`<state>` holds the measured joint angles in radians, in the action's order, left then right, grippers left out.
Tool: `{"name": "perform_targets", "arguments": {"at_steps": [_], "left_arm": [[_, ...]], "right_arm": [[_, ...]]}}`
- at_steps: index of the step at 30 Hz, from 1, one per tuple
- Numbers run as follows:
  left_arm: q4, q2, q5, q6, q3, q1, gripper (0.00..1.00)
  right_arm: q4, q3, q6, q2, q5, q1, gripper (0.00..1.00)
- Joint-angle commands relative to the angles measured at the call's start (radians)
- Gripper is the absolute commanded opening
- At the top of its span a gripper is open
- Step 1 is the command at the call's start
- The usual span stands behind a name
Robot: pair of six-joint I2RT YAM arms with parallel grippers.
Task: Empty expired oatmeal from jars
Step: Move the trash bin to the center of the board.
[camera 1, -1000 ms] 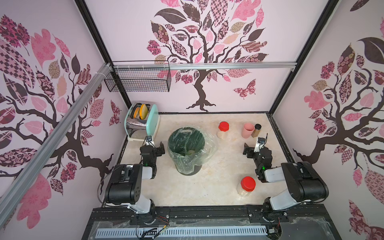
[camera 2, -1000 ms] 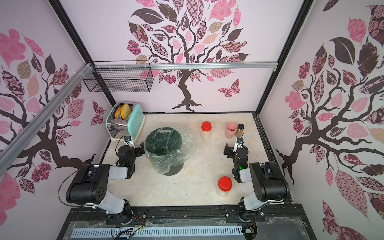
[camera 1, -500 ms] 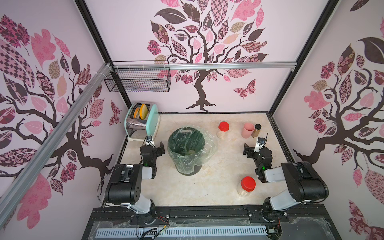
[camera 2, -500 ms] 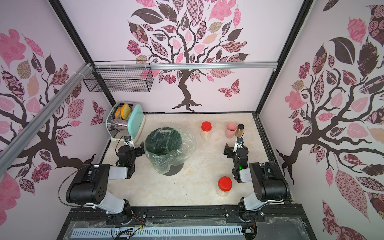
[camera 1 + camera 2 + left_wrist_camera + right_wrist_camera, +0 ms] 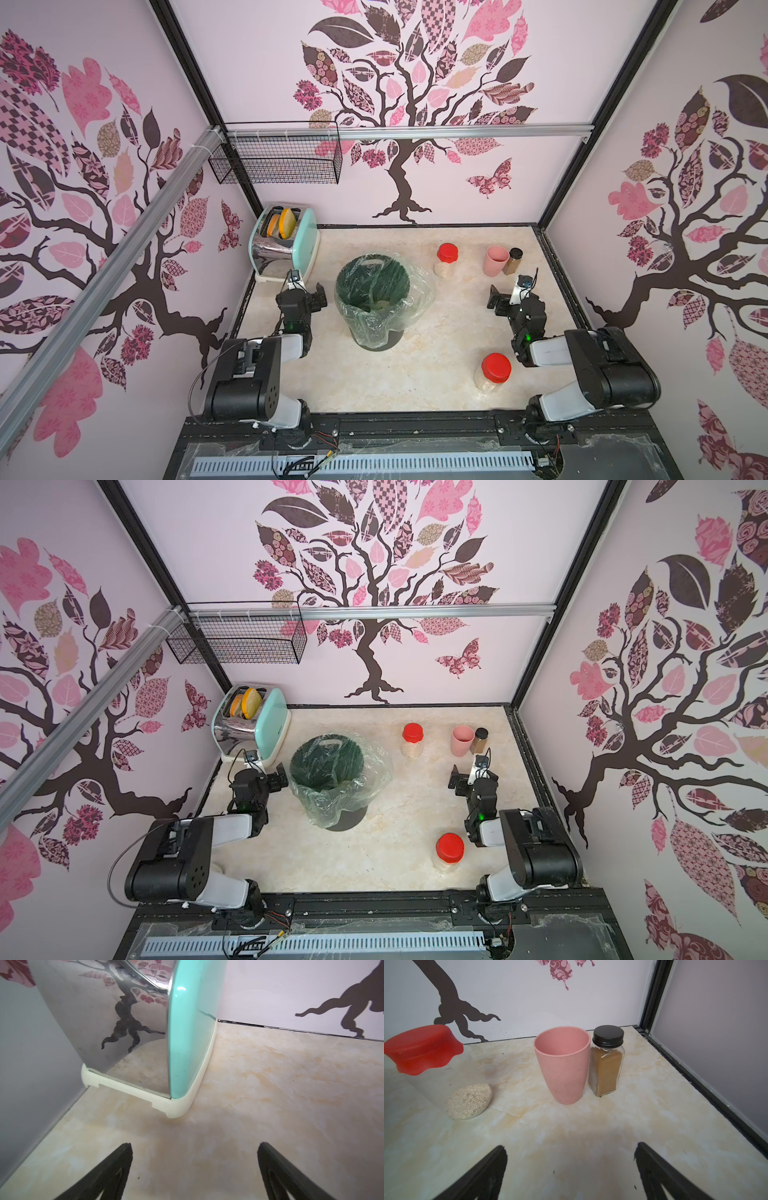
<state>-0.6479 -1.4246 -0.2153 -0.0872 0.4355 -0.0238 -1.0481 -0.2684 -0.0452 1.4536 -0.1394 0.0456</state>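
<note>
the left gripper (image 5: 193, 1147) hangs low over the table (image 5: 436, 332) with its two black jaws spread wide and nothing between them, only bare marbled surface. it sits just beside the bin (image 5: 374, 328), on the bin's left, and it faces the corner of the mint and chrome toaster (image 5: 286, 245), which stands behind and left of the bin against the wall with slices in its slots. the right gripper (image 5: 569, 1148) is likewise spread wide and holds nothing; it hovers well to the right of the bin, clear of everything. the bin itself is dark green, lined with a clear plastic bag that spills over its rim. the far jar (image 5: 446, 261), upright with its red lid on, stands behind and right of the bin, and through its clear wall a low layer of pale oatmeal (image 5: 469, 1101) lies on the bottom. the near jar (image 5: 492, 372), also red-lidded and upright, stands right of the bin and closer to the arm bases, just beside the right arm, with a pale layer at its bottom too. further right of the bin than the far jar, a pink cup (image 5: 495, 259) and a brown bottle (image 5: 513, 262) with a black cap stand touching or nearly so. a wire basket (image 5: 278, 160) hangs on the wall high above and behind the bin.
</note>
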Motion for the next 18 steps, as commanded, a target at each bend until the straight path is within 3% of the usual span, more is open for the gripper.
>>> {"name": "perform_targets", "arguments": {"at_steps": [1, 4, 6, 9, 13, 18], "left_arm": [[0.159, 0.098, -0.08, -0.047, 0.065, 0.005, 0.98], [0.319, 0.183, -0.128, -0.164, 0.128, 0.007, 0.98], [0.552, 0.243, -0.112, -0.232, 0.216, 0.007, 0.98], [0.764, 0.299, -0.079, -0.302, 0.319, 0.015, 0.98], [0.919, 0.389, -0.005, -0.351, 0.388, 0.06, 0.94], [1.114, 0.485, 0.11, -0.342, 0.505, 0.155, 0.98]], "right_arm": [[0.19, -0.088, -0.02, -0.145, -0.026, 0.004, 1.0], [0.222, -0.104, -0.075, -0.248, 0.015, 0.006, 1.0], [0.35, -0.159, -0.11, -0.303, 0.02, 0.007, 1.0], [0.552, -0.252, -0.208, -0.381, 0.041, 0.027, 1.0], [0.767, -0.351, -0.356, -0.481, 0.185, 0.069, 0.99], [0.885, -0.359, -0.389, -0.612, 0.228, 0.222, 1.0]]}}
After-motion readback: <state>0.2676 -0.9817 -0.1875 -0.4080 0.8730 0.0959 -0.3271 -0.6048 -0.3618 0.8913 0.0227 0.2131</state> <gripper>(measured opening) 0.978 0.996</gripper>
